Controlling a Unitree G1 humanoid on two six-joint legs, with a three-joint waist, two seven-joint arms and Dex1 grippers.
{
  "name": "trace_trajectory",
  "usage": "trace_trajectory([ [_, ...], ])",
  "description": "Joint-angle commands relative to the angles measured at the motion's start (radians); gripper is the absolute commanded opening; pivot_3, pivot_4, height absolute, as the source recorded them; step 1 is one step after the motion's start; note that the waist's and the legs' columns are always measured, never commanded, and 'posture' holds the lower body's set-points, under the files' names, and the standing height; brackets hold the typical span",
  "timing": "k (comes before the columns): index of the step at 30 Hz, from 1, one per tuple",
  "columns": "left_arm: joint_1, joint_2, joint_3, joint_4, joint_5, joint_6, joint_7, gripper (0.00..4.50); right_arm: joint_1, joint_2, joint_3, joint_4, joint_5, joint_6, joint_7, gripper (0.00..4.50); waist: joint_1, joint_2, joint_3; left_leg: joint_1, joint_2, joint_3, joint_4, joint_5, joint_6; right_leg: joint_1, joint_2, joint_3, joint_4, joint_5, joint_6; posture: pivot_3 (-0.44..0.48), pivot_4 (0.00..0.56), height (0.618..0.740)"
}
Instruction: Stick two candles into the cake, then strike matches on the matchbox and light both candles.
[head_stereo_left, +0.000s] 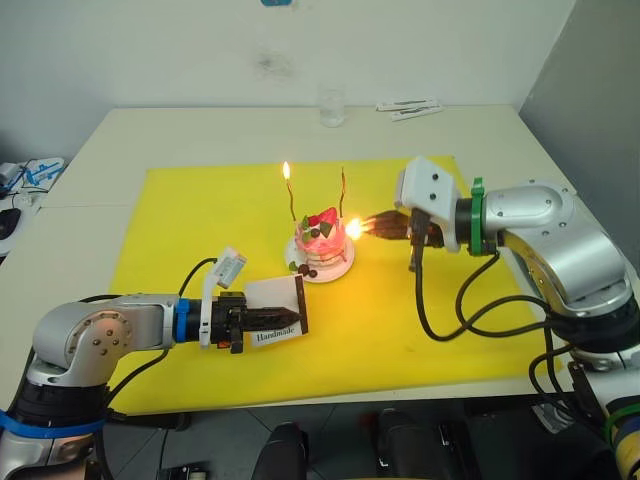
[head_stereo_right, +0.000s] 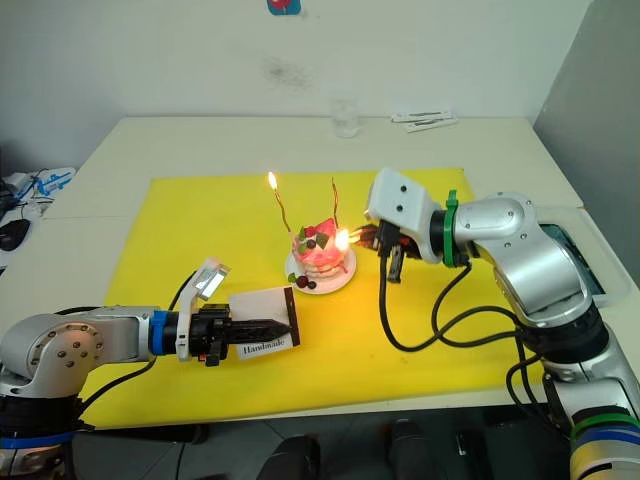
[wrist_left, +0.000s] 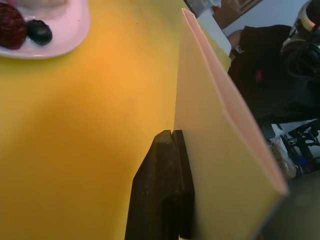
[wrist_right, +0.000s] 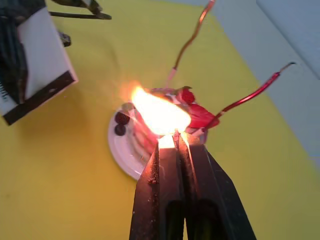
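Standing in the cake (head_stereo_left: 322, 247) on the yellow mat (head_stereo_left: 180, 230), two candles, the left candle (head_stereo_left: 289, 195) lit and the right candle (head_stereo_left: 343, 192) unlit, with the right gripper (head_stereo_left: 378, 226) clamped on a burning match (wrist_right: 169, 137) beside the cake and the left gripper (head_stereo_left: 268, 317) clamped on the upright matchbox (head_stereo_left: 276, 310).

text: "Handmade" | on: matchbox (head_stereo_left: 277, 312) white face | colour: black
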Motion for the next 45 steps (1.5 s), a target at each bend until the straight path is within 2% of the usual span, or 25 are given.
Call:
trace_trajectory([
  [1, -0.018, -0.005, -0.002, -0.017, 0.003, -0.027, -0.016, 0.0, -0.055, 0.026, 0.001, 0.071, -0.052, -0.077, -0.047, 0.03, 0.0, 0.0, 0.0, 0.0, 0.0, 0.0, 0.0, 0.0, 0.0, 0.0, 0.0, 0.0, 0.0, 0.0, 0.0, 0.0, 0.15, 0.74],
  [6, -0.025, -0.01, -0.011, -0.014, 0.003, -0.034, -0.02, 0.0, -0.112, 0.066, 0.013, 0.181, -0.107, -0.161, -0.072, 0.03, -0.001, 0.0, 0.0, 0.0, 0.0, 0.001, 0.0, 0.0, 0.0, 0.0, 0.0, 0.0, 0.0, 0.0, 0.0, 0.0, 0.15, 0.74],
  [12, -0.028, -0.014, -0.014, -0.012, 0.0, -0.036, -0.018, 0.0, -0.147, 0.094, 0.013, 0.233, -0.125, -0.208, -0.066, 0.03, -0.002, 0.0, 0.0, 0.0, 0.0, 0.0, 0.0, 0.0, 0.0, 0.0, 0.0, 0.0, 0.0, 0.0, 0.0, 0.0, 0.15, 0.74],
  [22, -0.029, -0.018, -0.014, -0.006, 0.002, -0.04, -0.019, 0.0, -0.157, 0.123, 0.019, 0.244, -0.14, -0.234, -0.057, 0.03, -0.003, 0.0, 0.0, 0.0, 0.0, 0.0, 0.0, 0.0, 0.0, 0.0, 0.0, 0.0, 0.0, 0.0, 0.0, 0.0, 0.15, 0.74],
  [45, -0.041, -0.014, -0.011, 0.009, 0.002, -0.036, -0.03, 0.0, -0.133, 0.103, 0.028, 0.212, -0.158, -0.261, -0.023, 0.03, -0.004, 0.0, 0.0, 0.0, 0.0, 0.0, 0.0, 0.0, 0.0, 0.0, 0.0, 0.0, 0.001, 0.0, 0.0, 0.0, 0.15, 0.74],
])
